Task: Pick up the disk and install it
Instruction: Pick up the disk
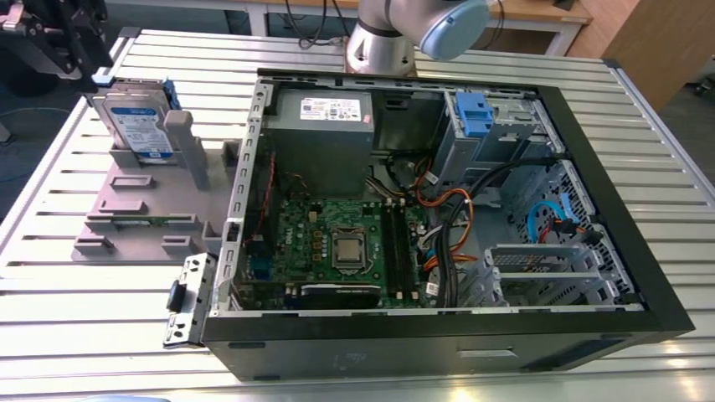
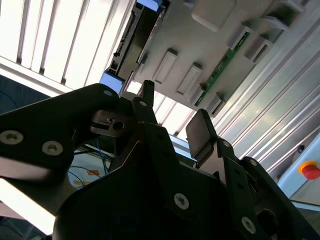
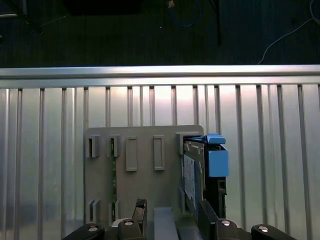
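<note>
My end effector [image 3: 172,214] hangs spread near the upright disk [image 3: 192,172], which I judge rigid, smooth and shock-sensitive, best pinched across its flat faces.

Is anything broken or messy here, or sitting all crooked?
Nothing looks broken or spilled. The disk stands on its edge in the grey holder, and the computer case lies open, with its cables loose inside.

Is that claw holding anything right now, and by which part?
Nothing is held: the open gripper hovers by the disk, which stands in the grey holder.
</note>
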Available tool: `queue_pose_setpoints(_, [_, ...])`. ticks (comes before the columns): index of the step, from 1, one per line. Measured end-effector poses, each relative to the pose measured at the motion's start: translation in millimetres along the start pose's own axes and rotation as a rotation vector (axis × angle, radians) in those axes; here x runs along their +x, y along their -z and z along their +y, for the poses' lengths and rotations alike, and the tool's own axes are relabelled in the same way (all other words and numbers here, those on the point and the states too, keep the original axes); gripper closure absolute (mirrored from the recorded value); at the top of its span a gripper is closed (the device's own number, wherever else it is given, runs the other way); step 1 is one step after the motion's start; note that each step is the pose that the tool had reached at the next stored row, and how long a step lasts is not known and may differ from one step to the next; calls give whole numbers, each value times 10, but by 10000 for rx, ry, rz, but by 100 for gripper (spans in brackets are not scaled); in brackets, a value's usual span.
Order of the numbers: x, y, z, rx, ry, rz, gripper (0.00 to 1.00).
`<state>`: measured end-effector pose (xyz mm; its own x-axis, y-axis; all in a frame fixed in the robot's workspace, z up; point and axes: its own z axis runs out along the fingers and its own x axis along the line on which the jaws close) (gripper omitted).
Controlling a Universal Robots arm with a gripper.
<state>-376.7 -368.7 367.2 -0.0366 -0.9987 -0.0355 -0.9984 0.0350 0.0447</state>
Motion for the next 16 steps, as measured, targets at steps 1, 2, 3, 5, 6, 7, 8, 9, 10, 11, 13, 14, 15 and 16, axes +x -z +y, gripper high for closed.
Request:
queue_pose_setpoints(1, [-6,-2,0,0,0,0,47])
queue_pose_setpoints(2, [-13,-3,1,-1,0,0,47])
queue_pose_setpoints(3, [-21,-4,1,-1,0,0,47])
queue_pose_setpoints(5, [-38,-8,1,0,0,0,47])
queue_pose_setpoints(6, [-47,-9,1,1,0,0,47])
queue_pose_setpoints(7, [-56,-11,2,0,-1,0,47])
queue_pose_setpoints(8, [-64,-12,2,0,-1,0,47])
queue_pose_setpoints(9, [-71,-14,2,0,-1,0,47])
queue_pose_setpoints(10, [-76,-15,2,0,-1,0,47])
queue_pose_setpoints(11, [-80,-16,2,0,0,0,47])
queue_pose_setpoints(13, [-88,-19,2,0,0,0,47])
queue_pose_setpoints(14, [-94,-21,2,0,-1,0,47])
queue_pose_setpoints(15, [-98,-22,3,0,-1,0,47])
queue_pose_setpoints(16, [-103,-24,3,0,-1,0,47])
